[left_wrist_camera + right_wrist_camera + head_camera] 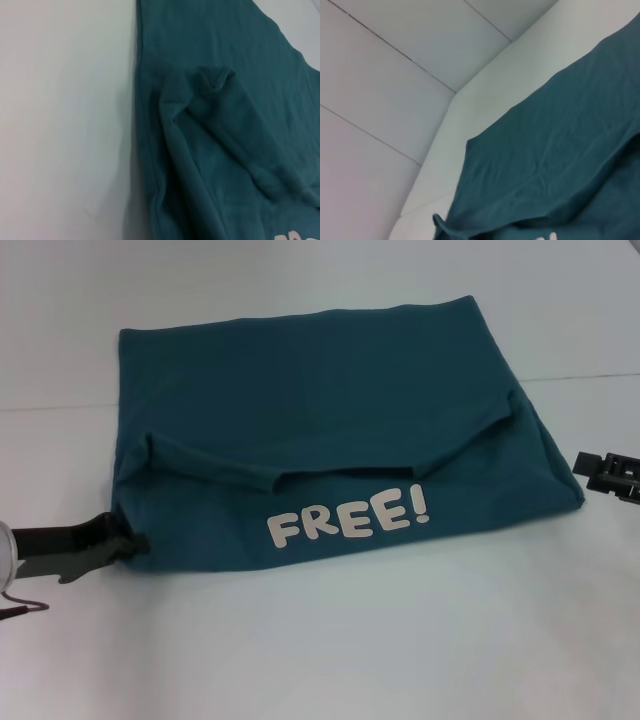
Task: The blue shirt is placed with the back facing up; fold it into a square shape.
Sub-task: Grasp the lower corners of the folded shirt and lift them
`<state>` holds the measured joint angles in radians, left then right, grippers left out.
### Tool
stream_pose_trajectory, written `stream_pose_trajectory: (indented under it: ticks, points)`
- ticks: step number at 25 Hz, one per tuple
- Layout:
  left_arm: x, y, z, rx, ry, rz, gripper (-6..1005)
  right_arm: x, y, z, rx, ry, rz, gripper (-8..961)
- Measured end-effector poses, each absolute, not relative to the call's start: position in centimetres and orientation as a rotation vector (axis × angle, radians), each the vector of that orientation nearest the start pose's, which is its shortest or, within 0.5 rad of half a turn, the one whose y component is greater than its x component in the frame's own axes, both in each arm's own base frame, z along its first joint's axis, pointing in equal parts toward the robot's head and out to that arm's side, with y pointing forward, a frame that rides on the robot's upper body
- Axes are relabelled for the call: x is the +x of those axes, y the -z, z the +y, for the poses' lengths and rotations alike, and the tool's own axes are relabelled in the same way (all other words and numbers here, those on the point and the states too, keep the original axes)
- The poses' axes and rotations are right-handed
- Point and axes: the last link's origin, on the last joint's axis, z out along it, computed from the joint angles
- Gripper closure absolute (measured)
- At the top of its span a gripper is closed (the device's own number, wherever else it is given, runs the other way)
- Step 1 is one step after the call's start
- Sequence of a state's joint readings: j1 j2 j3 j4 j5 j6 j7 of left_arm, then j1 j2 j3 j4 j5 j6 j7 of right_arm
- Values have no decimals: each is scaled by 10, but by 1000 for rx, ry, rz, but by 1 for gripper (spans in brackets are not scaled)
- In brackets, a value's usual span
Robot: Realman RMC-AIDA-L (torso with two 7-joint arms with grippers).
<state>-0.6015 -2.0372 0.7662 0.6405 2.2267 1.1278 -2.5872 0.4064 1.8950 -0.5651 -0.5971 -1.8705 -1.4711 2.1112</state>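
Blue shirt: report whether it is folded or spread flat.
Folded, partly. The blue shirt has a flap turned over so the white FREE! print shows; the left gripper is at its near-left corner.

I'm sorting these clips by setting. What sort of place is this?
Probably a lab or test bench, not a home: a bare white table, plain white panelled walls, and only the blue shirt laid out, with the left hand at its corner and the right hand beside it.

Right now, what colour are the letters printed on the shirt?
White, spelling "FREE!" on the dark teal blue shirt; clearest in the head view.
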Motion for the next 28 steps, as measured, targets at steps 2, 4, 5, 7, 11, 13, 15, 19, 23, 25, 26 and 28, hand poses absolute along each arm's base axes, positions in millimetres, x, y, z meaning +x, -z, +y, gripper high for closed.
stream_pose_trajectory:
  ticks: [2, 4, 5, 7, 11, 13, 15, 19, 23, 25, 26, 28]
  points:
    - [-301, -10, 382, 2406, -632, 2494, 921, 342, -99, 329, -2034, -875, 1654, 417]
    - [-298, -15, 384, 2405, -646, 2474, 956, 344, -107, 335, -2031, -777, 1702, 419]
    - [-297, -17, 385, 2404, -650, 2467, 974, 344, -111, 339, -2027, -723, 1730, 420]
    - [-295, -21, 387, 2406, -658, 2457, 991, 346, -121, 350, -1996, -593, 1783, 423]
    - [-292, -24, 391, 2413, -661, 2448, 991, 340, -138, 376, -1961, -363, 1781, 428]
    - [-291, -24, 392, 2415, -665, 2446, 991, 334, -141, 387, -1970, -267, 1747, 431]
    - [-290, -24, 393, 2416, -671, 2445, 991, 327, -139, 397, -1978, -176, 1715, 433]
    - [-289, -24, 394, 2419, -678, 2443, 991, 320, -128, 413, -1954, -48, 1658, 438]
    - [-289, -23, 394, 2419, -678, 2441, 991, 315, -108, 422, -1947, -41, 1622, 443]
    - [-289, -23, 394, 2418, -679, 2440, 991, 314, -99, 424, -1944, -51, 1615, 446]
    - [-289, -22, 393, 2418, -680, 2441, 991, 313, -96, 424, -1942, -58, 1612, 447]
    - [-289, -22, 393, 2417, -680, 2441, 991, 312, -89, 425, -1941, -65, 1610, 449]
